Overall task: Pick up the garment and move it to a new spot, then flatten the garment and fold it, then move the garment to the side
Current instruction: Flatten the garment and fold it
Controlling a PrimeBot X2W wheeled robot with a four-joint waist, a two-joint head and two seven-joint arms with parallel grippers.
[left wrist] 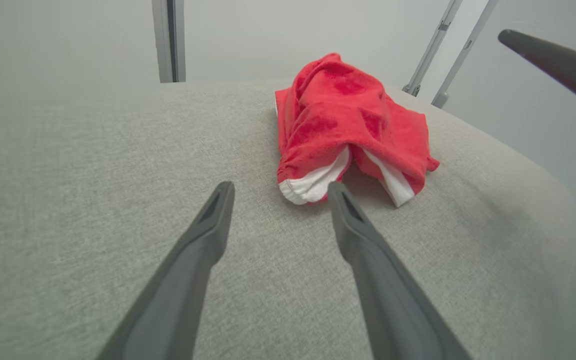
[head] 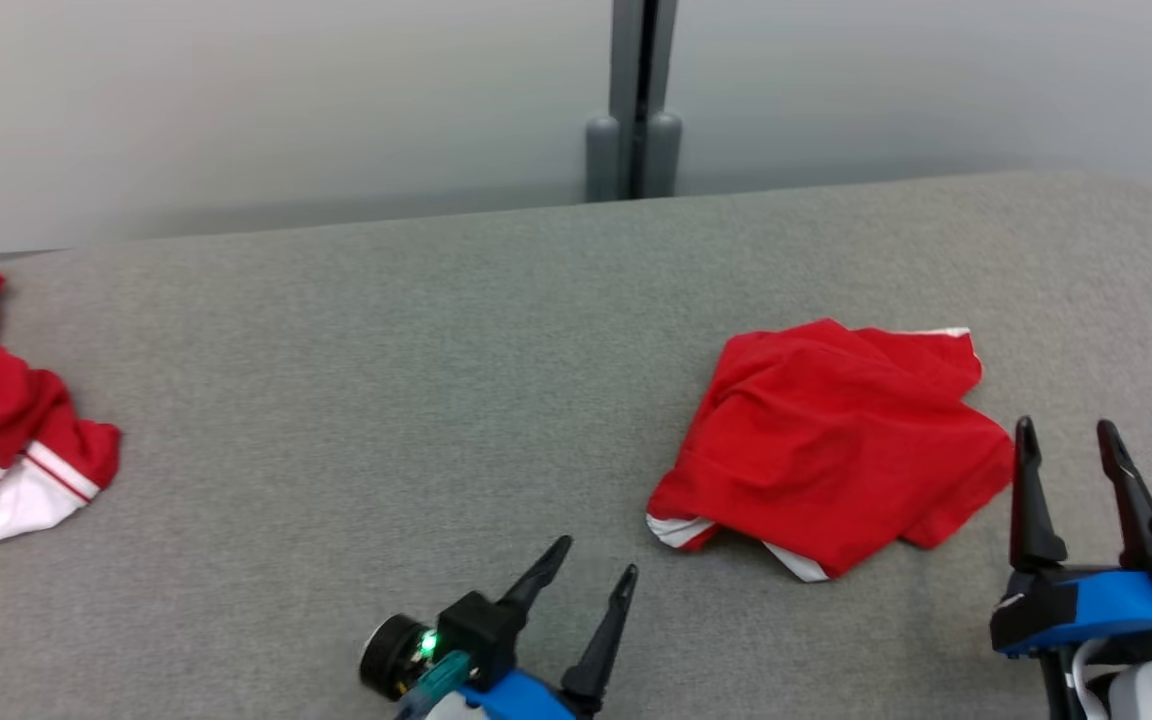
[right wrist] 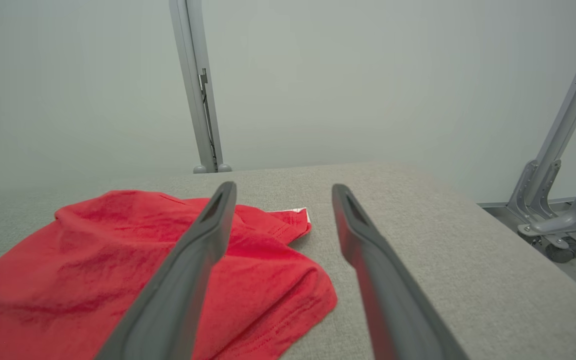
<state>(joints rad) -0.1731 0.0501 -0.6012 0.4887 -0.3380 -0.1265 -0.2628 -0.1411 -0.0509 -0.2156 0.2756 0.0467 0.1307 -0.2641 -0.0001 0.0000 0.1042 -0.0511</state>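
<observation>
A red-and-white cloth heap [head: 6,420] lies bunched at the worktop's [head: 386,330] left edge, the left gripper [head: 596,555] is spread open and empty near the front edge, the red garment [head: 836,440] lies loosely folded toward the right edge, and just beside it the right gripper [head: 1064,424] stands open, holding nothing.

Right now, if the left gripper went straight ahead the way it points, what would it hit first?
Probably the white-trimmed near edge of the red garment, just ahead of the left gripper.
</observation>
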